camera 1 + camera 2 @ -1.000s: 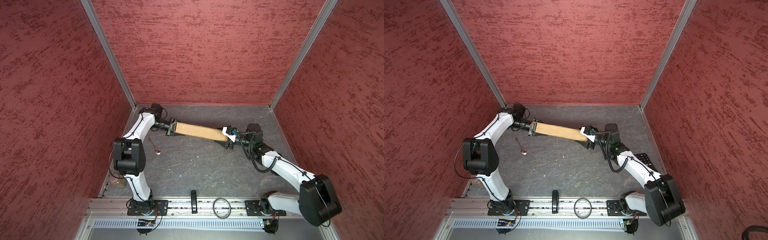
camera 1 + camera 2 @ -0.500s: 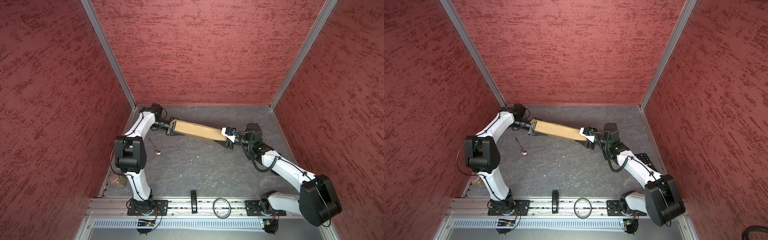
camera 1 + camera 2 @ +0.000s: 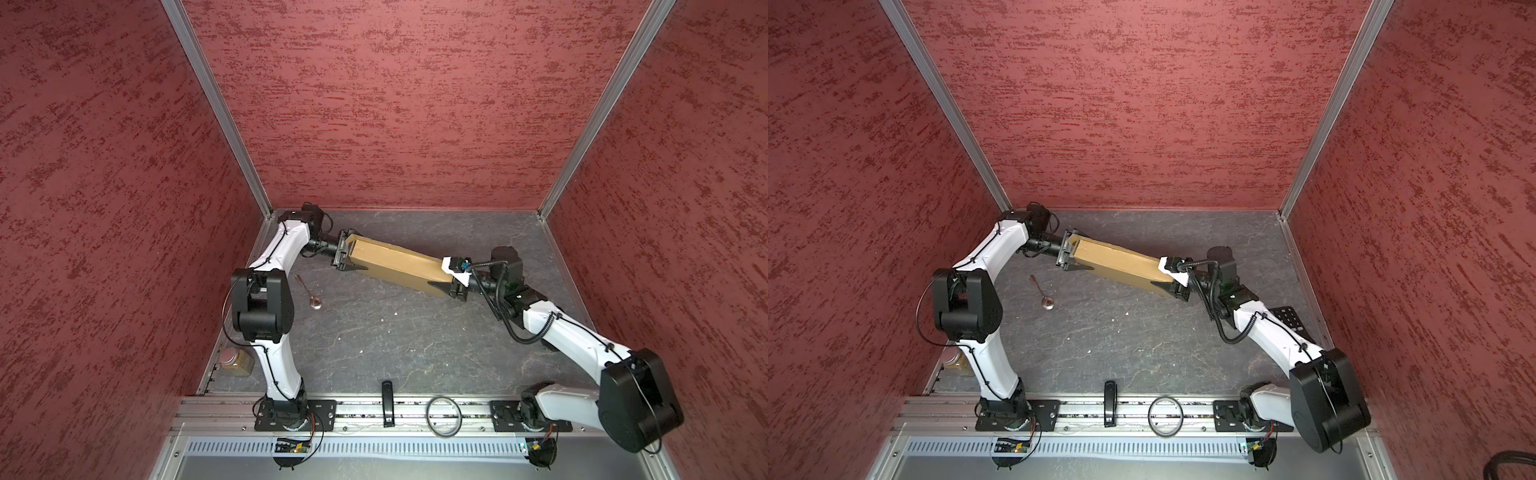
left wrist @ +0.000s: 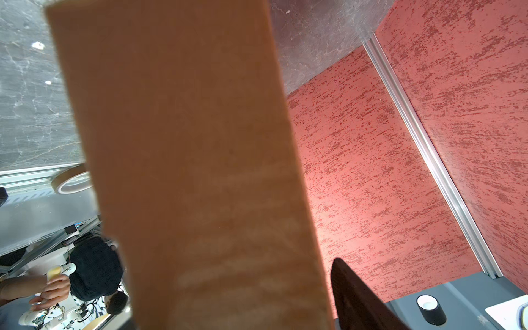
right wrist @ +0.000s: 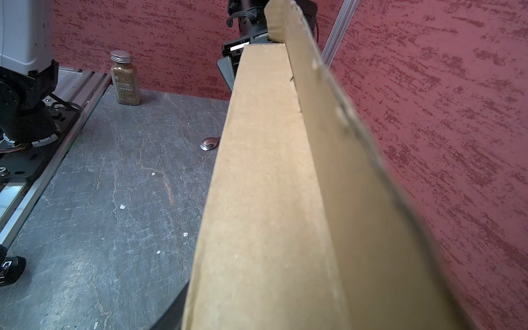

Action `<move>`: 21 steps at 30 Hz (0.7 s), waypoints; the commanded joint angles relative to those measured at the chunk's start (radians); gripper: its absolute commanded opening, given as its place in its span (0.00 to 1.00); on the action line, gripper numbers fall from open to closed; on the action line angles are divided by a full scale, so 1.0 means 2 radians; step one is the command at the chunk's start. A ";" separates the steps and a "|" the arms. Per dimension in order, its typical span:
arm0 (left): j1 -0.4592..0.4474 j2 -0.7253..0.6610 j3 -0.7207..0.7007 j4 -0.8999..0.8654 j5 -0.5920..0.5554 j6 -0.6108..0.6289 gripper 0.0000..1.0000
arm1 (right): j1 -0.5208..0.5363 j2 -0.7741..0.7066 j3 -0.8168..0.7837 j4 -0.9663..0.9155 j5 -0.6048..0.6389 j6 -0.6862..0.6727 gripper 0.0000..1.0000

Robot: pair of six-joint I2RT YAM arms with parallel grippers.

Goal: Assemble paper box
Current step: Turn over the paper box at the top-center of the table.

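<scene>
box [image 3: 395, 264] shifted, keypad [image 3: 1285, 318] in a top view

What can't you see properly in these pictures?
The left hand and right hand: in both top views the box covers part of their fingers, so the grip is unclear.
The spoon: right wrist view, handle hidden behind the box.
The jar: in a top view, partly hidden behind the left arm.
The box: left wrist view, blurred, cut off by the edges.
</scene>
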 commanded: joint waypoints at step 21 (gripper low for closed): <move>0.143 0.005 0.073 -0.071 -0.137 0.102 0.79 | 0.004 0.052 0.003 0.012 0.028 0.025 0.37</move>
